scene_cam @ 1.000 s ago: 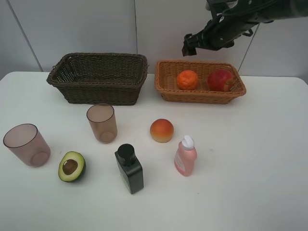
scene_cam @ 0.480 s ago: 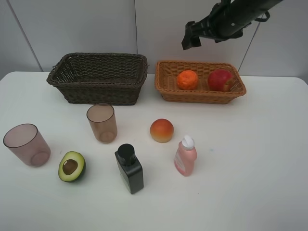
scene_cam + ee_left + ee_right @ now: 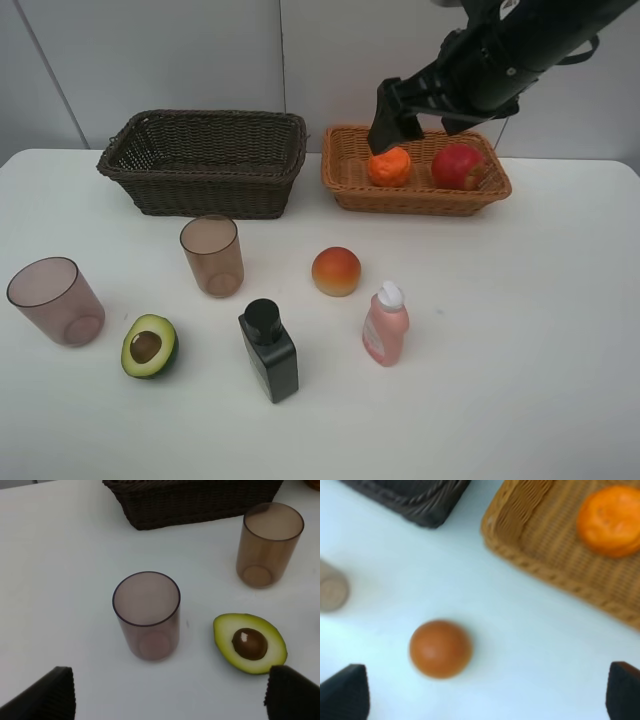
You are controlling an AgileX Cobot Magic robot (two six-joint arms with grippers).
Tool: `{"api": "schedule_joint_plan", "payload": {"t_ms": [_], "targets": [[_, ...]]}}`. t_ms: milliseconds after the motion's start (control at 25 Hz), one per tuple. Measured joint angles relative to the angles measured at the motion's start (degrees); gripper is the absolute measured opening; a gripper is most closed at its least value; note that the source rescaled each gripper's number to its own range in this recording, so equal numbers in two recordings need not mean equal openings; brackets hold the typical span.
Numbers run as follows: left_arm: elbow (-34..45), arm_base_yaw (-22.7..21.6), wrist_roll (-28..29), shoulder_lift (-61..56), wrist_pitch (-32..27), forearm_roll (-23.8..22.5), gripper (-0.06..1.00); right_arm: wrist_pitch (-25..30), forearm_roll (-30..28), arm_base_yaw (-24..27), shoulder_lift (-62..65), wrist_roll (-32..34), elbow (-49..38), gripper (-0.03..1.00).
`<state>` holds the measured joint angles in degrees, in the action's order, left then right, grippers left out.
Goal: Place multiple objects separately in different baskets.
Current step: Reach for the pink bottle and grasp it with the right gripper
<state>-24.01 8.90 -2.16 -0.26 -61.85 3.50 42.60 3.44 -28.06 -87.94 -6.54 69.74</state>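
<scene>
Above the left end of the tan basket (image 3: 420,205), the high view shows my right claw (image 3: 385,118) hanging; tangerine (image 3: 390,167) and apple (image 3: 458,165) lie inside. The dark basket (image 3: 205,165) stands beside it. Peach (image 3: 336,271), pink bottle (image 3: 386,325), black bottle (image 3: 269,352) and near cup (image 3: 212,255) stand on the table (image 3: 520,350).

From my left wrist, my left claw (image 3: 170,697) gapes wide and empty, with the far cup (image 3: 146,615) and avocado (image 3: 250,642) close ahead.

My right wrist's view is blurred: fingers spread wide, nothing held, the peach below.
</scene>
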Motion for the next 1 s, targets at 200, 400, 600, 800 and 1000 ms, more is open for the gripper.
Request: {"api": "schedule_joint_plan", "payload": {"t_ms": [200, 400, 600, 800, 1000], "targets": [[0.0, 0.0, 0.0, 0.0, 0.0, 0.0, 1.0, 3.6, -0.9, -3.9, 0.5, 2.6, -2.7, 1.0], [0.0, 0.0, 0.0, 0.0, 0.0, 0.0, 1.0, 4.9, -1.2, -6.2, 0.5, 4.0, -4.9, 1.0], [0.0, 0.0, 0.0, 0.0, 0.0, 0.0, 1.0, 4.8, -1.2, -6.5, 0.0, 4.3, -8.2, 1.0], [0.0, 0.0, 0.0, 0.0, 0.0, 0.0, 1.0, 2.7, -0.4, -6.6, -1.3, 4.4, -11.0, 1.0], [0.0, 0.0, 0.0, 0.0, 0.0, 0.0, 1.0, 2.0, 1.0, -8.2, -3.8, 4.4, -11.4, 1.0]]}}
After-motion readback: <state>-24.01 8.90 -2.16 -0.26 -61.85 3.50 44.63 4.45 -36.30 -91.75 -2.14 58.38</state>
